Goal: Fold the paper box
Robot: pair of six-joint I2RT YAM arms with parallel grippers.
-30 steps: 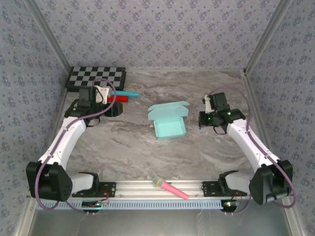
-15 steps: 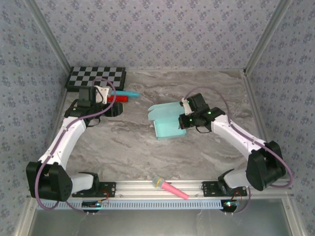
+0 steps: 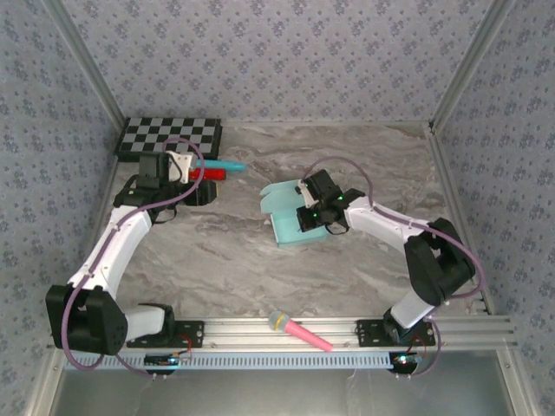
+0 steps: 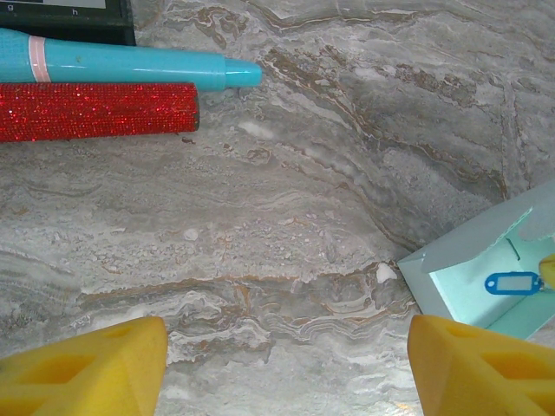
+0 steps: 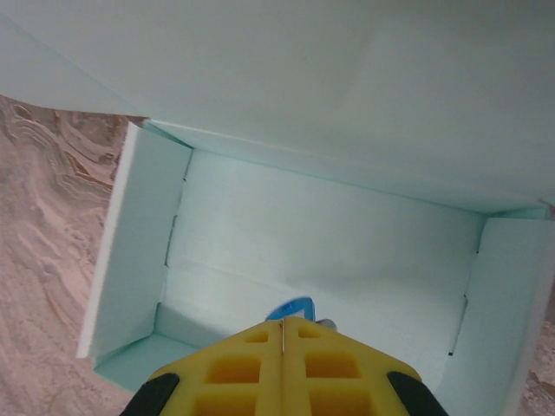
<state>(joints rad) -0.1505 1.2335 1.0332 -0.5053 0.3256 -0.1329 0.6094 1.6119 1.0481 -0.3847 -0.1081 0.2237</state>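
The paper box [image 3: 284, 230] sits open with its lid flap raised at the far side, and putting a small blue tag into it looks like the step in hand. The right gripper [image 5: 283, 334], jaws pressed together, dips into the box's tray. The next move probably calls for letting go of the tag in the box. The left gripper [image 4: 282, 364], jaws wide and empty, hangs well left of the box. The small blue tag [image 4: 512, 282] is held by the right gripper inside the box. The right fingers hide the tray's near wall.

Probably a robotics lab booth: 2 arms [image 3: 117, 238] on an aluminium rail [image 3: 260, 331], patterned panel walls [image 3: 277, 61], a checkerboard [image 3: 169, 137].
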